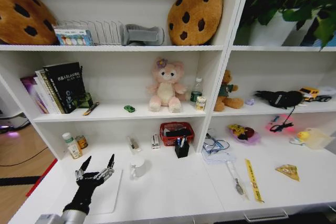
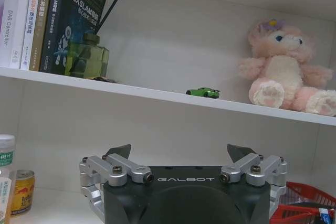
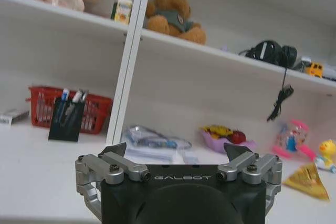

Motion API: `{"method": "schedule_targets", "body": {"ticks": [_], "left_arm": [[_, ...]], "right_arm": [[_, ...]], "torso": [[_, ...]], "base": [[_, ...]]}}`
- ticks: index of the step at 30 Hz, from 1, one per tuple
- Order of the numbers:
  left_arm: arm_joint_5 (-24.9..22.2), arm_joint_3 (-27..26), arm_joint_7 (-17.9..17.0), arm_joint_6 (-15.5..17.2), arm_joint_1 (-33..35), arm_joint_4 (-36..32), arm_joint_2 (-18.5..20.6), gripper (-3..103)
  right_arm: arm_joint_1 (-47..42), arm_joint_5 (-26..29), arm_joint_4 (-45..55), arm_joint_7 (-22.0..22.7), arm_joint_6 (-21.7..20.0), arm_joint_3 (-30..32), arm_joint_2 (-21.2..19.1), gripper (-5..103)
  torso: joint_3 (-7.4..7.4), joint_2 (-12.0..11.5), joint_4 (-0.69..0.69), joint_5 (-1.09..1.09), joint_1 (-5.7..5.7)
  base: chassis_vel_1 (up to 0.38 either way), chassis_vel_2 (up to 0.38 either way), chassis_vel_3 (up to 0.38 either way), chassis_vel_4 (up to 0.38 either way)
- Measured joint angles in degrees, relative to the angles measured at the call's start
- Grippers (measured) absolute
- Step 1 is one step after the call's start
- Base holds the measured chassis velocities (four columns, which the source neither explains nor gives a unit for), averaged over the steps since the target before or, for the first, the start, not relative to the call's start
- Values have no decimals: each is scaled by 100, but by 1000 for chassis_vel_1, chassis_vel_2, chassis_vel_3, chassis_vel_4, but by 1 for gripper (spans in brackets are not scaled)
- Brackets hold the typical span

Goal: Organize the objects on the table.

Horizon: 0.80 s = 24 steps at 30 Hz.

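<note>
On the white table (image 1: 178,192), my left gripper (image 1: 95,165) is open and empty at the front left, over a flat pale slab (image 1: 107,195). A tiny green toy car (image 1: 129,108) sits on the shelf above, beside a pink plush; in the left wrist view the car (image 2: 202,92) lies beyond the open left gripper (image 2: 179,153). A yellow ruler (image 1: 253,180) and a grey pen-like tool (image 1: 235,178) lie at the front right. Pens stand in a black holder (image 1: 181,148). My right gripper (image 3: 176,153) is open and empty, facing the holder (image 3: 66,119) and the table's right half.
A white mug (image 1: 137,167) stands just right of the left gripper. A red basket (image 1: 176,132), bottles (image 1: 72,145), a yellow packet (image 1: 288,171), cables (image 1: 214,145) and toys line the back. A white upright panel (image 1: 210,103) divides the shelves. Books (image 1: 58,87) stand on the left shelf.
</note>
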Motion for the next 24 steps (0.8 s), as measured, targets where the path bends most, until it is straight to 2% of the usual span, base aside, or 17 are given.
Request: {"method": "schedule_targets", "body": {"ticks": [5, 7, 8, 10, 11, 12, 14, 18, 24], "left_arm": [[0, 0, 0, 0, 0, 0, 0, 100], [0, 0, 0, 0, 0, -1, 1, 100], [0, 0, 0, 0, 0, -1, 1, 100], [0, 0, 0, 0, 0, 0, 0, 100], [0, 0, 0, 0, 0, 0, 0, 100], [0, 0, 0, 0, 0, 0, 1, 100], [0, 0, 0, 0, 0, 0, 0, 100], [0, 0, 0, 0, 0, 0, 0, 100], [0, 0, 0, 0, 0, 0, 0, 100]], "right_arm": [[181, 356, 578, -112, -399, 222, -286, 100], [532, 998, 1008, -281, -951, 511, -980, 100], [532, 998, 1008, -281, -951, 511, -980, 100], [755, 1627, 1283, -463, -1383, 715, -1539, 100], [755, 1627, 1283, -463, -1383, 715, -1539, 100], [932, 2157, 1406, -686, -1652, 803, -1877, 100], [1226, 2672, 1475, -932, -1947, 856, -2215, 100], [1592, 2951, 1460, -1128, -2181, 843, -2468, 100], [1819, 2953, 1388, -1185, -2265, 723, -2479, 100]], "torso": [[0, 0, -3, 2, 0], [1, 0, 0, 4, 0], [1, 0, 0, 4, 0], [1, -1, 3, 2, 0], [1, -1, 3, 2, 0], [1, -1, 0, 3, 0], [1, -1, 0, 3, 0], [1, -1, 0, 2, 0], [1, -1, -2, 2, 0]], "base": [[0, 0, 0, 0], [0, 0, 0, 0], [0, 0, 0, 0], [0, 0, 0, 0], [0, 0, 0, 0], [0, 0, 0, 0], [0, 0, 0, 0], [0, 0, 0, 0], [0, 0, 0, 0]]}}
